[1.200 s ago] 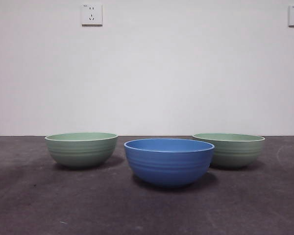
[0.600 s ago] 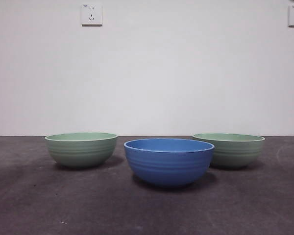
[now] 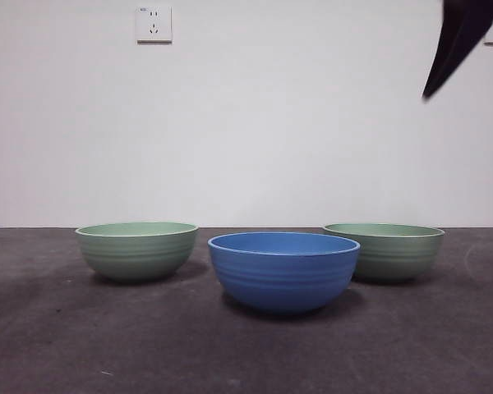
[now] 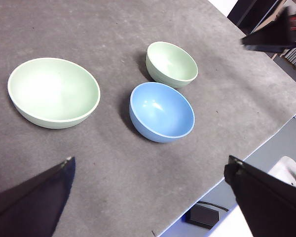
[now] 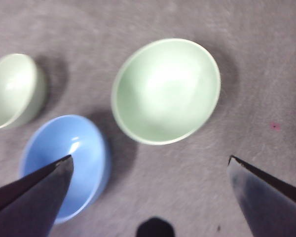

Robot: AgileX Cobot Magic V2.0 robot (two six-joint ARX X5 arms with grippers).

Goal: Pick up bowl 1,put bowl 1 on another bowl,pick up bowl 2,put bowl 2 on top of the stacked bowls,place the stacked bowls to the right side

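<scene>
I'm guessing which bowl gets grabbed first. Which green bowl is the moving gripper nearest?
The green bowl at the front view's right. The right gripper hovers open above it; the other green bowl sits beyond the blue bowl.

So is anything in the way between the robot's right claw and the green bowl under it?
No, nothing visible. The right gripper hangs open above the right green bowl, which is empty, and only air lies between. The blue bowl sits off to one side.

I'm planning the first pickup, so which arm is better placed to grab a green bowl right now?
Right, probably. The right hand hangs open above the green bowl on the front view's right, while the left hand waits farther off.
</scene>
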